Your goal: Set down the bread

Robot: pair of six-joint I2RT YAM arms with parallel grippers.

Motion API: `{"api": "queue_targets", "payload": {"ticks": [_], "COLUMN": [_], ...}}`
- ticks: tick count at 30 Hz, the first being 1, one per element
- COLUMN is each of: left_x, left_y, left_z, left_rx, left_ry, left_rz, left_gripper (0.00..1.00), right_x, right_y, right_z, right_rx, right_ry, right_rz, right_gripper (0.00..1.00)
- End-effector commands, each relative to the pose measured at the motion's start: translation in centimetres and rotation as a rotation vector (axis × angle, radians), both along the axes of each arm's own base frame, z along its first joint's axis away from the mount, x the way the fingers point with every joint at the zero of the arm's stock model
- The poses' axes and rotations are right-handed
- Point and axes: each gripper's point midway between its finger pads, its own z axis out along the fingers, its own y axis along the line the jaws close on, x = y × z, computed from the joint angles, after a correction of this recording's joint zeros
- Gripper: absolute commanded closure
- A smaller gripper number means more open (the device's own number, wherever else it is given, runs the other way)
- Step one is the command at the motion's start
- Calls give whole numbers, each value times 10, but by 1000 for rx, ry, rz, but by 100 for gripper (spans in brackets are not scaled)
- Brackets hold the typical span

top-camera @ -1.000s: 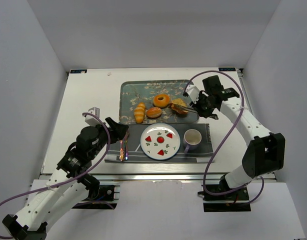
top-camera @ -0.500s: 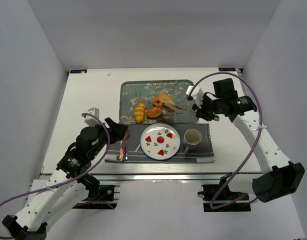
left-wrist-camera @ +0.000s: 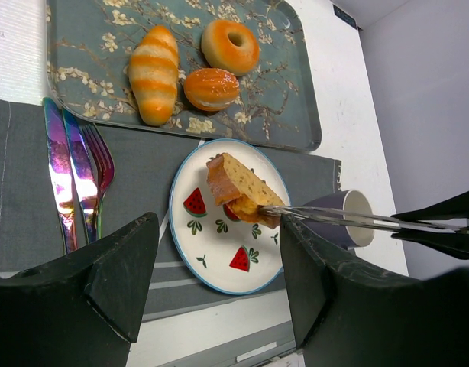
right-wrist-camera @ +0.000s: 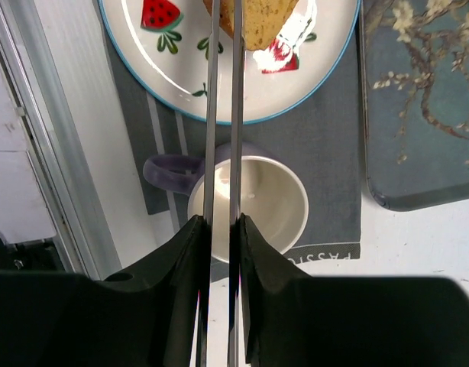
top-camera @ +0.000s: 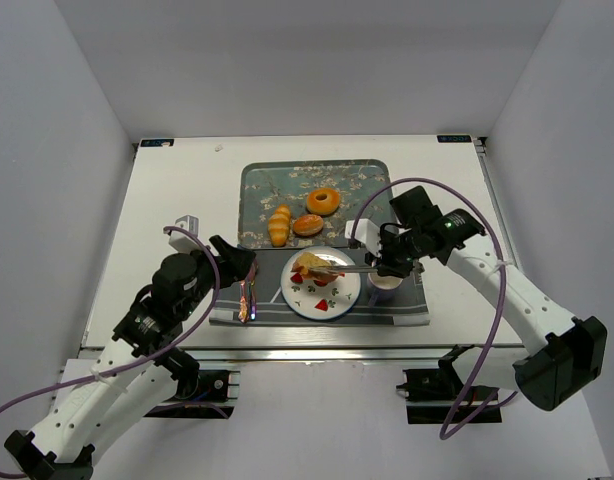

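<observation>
A slice of bread [top-camera: 312,264] is pinched in the tips of metal tongs [top-camera: 352,268] over the far part of the white watermelon plate [top-camera: 337,292]. I cannot tell whether it touches the plate. My right gripper [top-camera: 387,265] is shut on the tongs above the mug. In the right wrist view my gripper [right-wrist-camera: 221,222] squeezes the tongs [right-wrist-camera: 223,115], with the bread [right-wrist-camera: 261,19] at the top over the plate [right-wrist-camera: 326,46]. My left gripper [top-camera: 242,262] is open and empty, left of the plate. Its wrist view shows the gripper [left-wrist-camera: 218,229], bread [left-wrist-camera: 238,183], tongs [left-wrist-camera: 334,219] and plate [left-wrist-camera: 219,252].
A flowered tray [top-camera: 262,185] behind the plate holds a striped roll [top-camera: 278,224], a round bun [top-camera: 307,225] and a donut [top-camera: 323,200]. A purple mug [top-camera: 385,278] stands right of the plate on the grey mat [top-camera: 407,305]. Cutlery [top-camera: 247,298] lies at the mat's left.
My right arm has carried the bread in the tongs from the tray toward me and left, to over the plate. The left arm has not moved.
</observation>
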Motion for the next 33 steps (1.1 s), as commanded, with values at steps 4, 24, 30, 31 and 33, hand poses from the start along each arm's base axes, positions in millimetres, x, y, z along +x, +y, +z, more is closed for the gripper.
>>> {"api": "queue_targets", "payload": {"ticks": [4, 24, 30, 31, 33], "left_x": [-2, -5, -6, -6, -5], "left_y": [3, 7, 8, 7, 7], "left_z": [9, 9, 11, 11, 12], "left_rx": [-14, -11, -17, -17, -20], "left_ry": [-20, -16, -20, -20, -24], "left_rz": [14, 20, 24, 23, 24], "left_gripper": [26, 26, 26, 26, 26], "right_x": [0, -13, 24, 33, 53], "right_y": [0, 23, 35, 35, 34], "right_z": [-6, 39, 64, 68, 62], "right_rx": [-39, 120, 173, 172, 140], "right_ry": [3, 16, -58, -75, -105], "right_rz": [9, 71, -11, -27, -57], "right_gripper": [86, 59, 60, 60, 60]}}
